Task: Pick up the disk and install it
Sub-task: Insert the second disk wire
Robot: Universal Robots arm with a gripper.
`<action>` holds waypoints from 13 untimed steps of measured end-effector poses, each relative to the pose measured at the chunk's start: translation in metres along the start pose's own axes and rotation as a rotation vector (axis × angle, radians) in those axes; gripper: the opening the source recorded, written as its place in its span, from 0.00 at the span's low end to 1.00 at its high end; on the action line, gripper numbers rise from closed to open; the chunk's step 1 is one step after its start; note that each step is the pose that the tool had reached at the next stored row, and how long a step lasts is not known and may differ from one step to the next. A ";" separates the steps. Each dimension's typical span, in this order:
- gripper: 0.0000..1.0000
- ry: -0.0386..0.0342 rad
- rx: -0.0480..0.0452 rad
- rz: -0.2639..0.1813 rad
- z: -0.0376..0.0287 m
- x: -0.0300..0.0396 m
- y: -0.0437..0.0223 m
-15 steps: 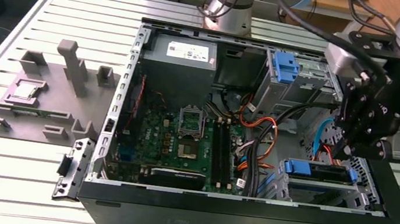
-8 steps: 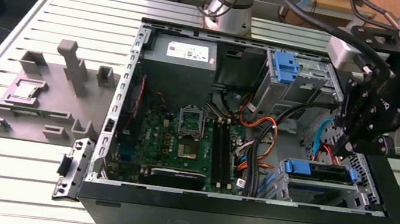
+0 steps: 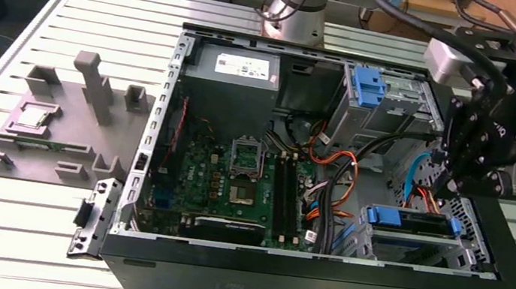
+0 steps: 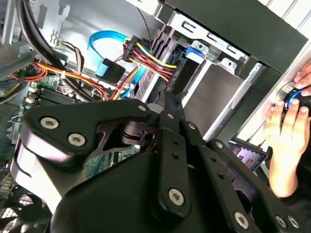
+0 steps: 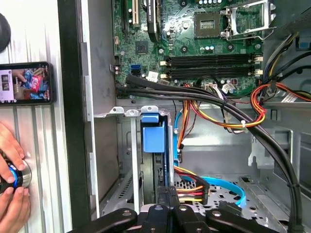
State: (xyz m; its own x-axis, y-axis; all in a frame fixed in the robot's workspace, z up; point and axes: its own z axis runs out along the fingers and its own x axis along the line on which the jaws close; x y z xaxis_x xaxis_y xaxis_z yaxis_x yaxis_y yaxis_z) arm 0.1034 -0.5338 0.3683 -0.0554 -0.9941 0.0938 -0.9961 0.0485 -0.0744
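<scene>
The end effector point(image 5: 167, 206), fingers pressed together and holding nothing, hangs just above the disk point(image 5: 154, 141). The disk already sits upright in its bay point(image 3: 407, 237) at the case's point(image 3: 319, 286) near right corner, apparently installed.

I can't read any print from here: the power supply point(image 3: 236, 68) carries a white label, the phone point(image 5: 25, 83) shows a lit screen, both too small to make out.
</scene>
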 end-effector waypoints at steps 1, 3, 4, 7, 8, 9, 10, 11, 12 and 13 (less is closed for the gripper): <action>0.10 0.0001 0.0000 0.000 -0.0023 -0.0003 -0.0001; 0.10 0.0001 0.0000 0.000 -0.0067 -0.0011 -0.0004; 0.10 0.0002 0.0000 0.000 -0.0087 -0.0015 -0.0005; 0.10 -0.0003 -0.0004 0.000 -0.0130 -0.0038 -0.0007; 0.10 0.0000 -0.0005 0.000 -0.0134 -0.0051 -0.0006; 0.10 0.0000 -0.0007 0.000 -0.0136 -0.0069 -0.0005; 0.10 0.0000 -0.0008 0.000 -0.0138 -0.0086 -0.0005; 0.10 0.0001 -0.0009 0.000 -0.0140 -0.0102 -0.0004; 0.10 0.0002 -0.0010 0.000 -0.0142 -0.0120 -0.0003; 0.10 0.0001 -0.0011 0.000 -0.0144 -0.0139 -0.0002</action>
State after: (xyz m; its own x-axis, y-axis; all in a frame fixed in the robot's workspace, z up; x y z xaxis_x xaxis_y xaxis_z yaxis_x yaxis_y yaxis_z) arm 0.1034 -0.5186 0.3813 -0.0553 -0.9940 0.0939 -0.9961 0.0485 -0.0732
